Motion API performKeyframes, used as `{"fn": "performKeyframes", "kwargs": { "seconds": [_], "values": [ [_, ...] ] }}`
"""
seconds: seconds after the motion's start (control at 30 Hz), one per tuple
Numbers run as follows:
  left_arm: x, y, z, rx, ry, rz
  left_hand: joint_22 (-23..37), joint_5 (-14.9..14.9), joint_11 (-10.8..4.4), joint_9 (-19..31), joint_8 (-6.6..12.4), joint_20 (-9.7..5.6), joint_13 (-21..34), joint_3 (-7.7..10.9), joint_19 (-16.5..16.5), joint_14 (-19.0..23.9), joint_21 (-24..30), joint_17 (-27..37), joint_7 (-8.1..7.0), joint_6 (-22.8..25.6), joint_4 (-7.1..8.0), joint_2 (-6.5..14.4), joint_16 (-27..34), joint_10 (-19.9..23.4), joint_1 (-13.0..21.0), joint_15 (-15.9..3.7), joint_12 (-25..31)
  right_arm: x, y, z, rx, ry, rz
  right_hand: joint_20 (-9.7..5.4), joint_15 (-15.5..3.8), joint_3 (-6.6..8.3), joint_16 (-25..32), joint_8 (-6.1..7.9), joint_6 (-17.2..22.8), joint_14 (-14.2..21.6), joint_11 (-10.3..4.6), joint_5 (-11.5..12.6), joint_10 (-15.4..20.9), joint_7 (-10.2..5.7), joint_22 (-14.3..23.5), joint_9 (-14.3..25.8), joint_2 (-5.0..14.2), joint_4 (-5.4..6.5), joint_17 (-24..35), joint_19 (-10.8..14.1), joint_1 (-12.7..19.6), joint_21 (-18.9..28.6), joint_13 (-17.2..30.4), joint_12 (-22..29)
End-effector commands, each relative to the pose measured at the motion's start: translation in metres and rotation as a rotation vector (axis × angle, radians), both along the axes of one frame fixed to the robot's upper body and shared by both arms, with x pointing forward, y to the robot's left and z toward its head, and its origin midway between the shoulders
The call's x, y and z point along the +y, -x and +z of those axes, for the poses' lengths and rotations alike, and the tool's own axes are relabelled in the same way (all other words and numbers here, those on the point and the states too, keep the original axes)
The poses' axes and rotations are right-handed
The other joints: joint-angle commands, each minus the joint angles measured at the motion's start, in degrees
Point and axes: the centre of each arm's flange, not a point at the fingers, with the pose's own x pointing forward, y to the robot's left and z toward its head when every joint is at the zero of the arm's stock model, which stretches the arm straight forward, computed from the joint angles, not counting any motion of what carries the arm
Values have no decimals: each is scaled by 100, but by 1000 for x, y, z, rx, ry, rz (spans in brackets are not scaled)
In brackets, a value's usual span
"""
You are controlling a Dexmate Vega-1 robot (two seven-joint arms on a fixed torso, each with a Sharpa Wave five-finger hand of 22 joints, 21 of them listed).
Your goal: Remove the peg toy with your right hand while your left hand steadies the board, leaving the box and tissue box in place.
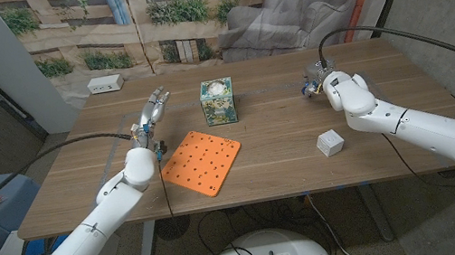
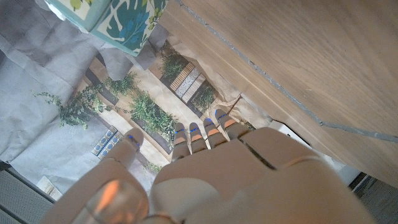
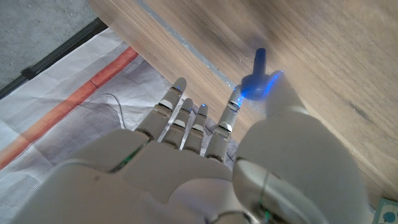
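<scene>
Two robot hands hover over the table. Right hand (image 3: 205, 162) pinches a blue peg toy (image 3: 256, 78). Left hand (image 1: 152, 114), fingers spread and holding nothing, floats beside the orange board (image 1: 202, 162).

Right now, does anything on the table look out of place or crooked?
The flat orange pegboard lies turned at an angle to the table edge. The left hand is raised beyond it, not steadying it. The right hand pinches a small blue peg far from the board.

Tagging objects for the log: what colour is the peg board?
Orange, dotted with small holes. The peg board shows best in the head view.
</scene>
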Motion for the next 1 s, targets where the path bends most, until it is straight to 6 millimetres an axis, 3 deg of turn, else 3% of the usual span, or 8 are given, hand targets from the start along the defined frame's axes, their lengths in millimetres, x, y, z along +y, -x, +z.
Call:
{"fn": "performKeyframes", "kwargs": {
  "seconds": [0.03, 0.67, 0.83, 1.0],
  "values": [
    [1, -11, -3, 16, 89, -46, 10, 3, -7, 17, -17, -424, -4, 19, 76, 23, 14, 15, -2, 65, -49, 398, 5, 48, 44, -172, 25, -4, -14, -9, 37, 35, -38, 9, -231, -11, 26, 42, 210, 56, -16, 51, 24, -179, 22, 160, 43, -15, 20, 23, 10, 29, -2, 1],
    [-1, -19, -8, 37, 164, -118, 11, 5, -8, 16, -40, -413, -4, 31, 81, 25, 4, 16, 4, 79, -56, 410, -1, 57, 34, -159, 22, -5, -18, -18, 63, -42, -10, 3, -202, -35, 24, 38, 176, 62, 24, 46, -3, -178, 21, 163, 24, -19, 29, 33, 1, 23, -2, -18],
    [-2, -20, -9, 42, 160, -121, 12, 6, -9, 16, -44, -412, -3, 35, 83, 25, 1, 18, 9, 82, -52, 420, 0, 61, 30, -154, 23, -5, -16, -16, 72, -59, -4, 41, -131, -68, -3, -76, -104, 14, 84, 36, -131, -171, 23, 139, -33, -22, 43, 8, -25, 7, 8, -67],
    [-3, -21, -10, 47, 162, -121, 12, 7, -1, 16, -47, -408, -3, 39, 86, 39, 0, 21, 9, 94, -44, 427, 5, 79, 23, -144, 28, -4, -15, -13, 90, -62, -7, 147, -9, -134, -91, -304, -640, -141, 133, -2, -393, -165, 24, 80, -160, -8, 64, -108, -121, -32, 35, -140]
  ]
}}
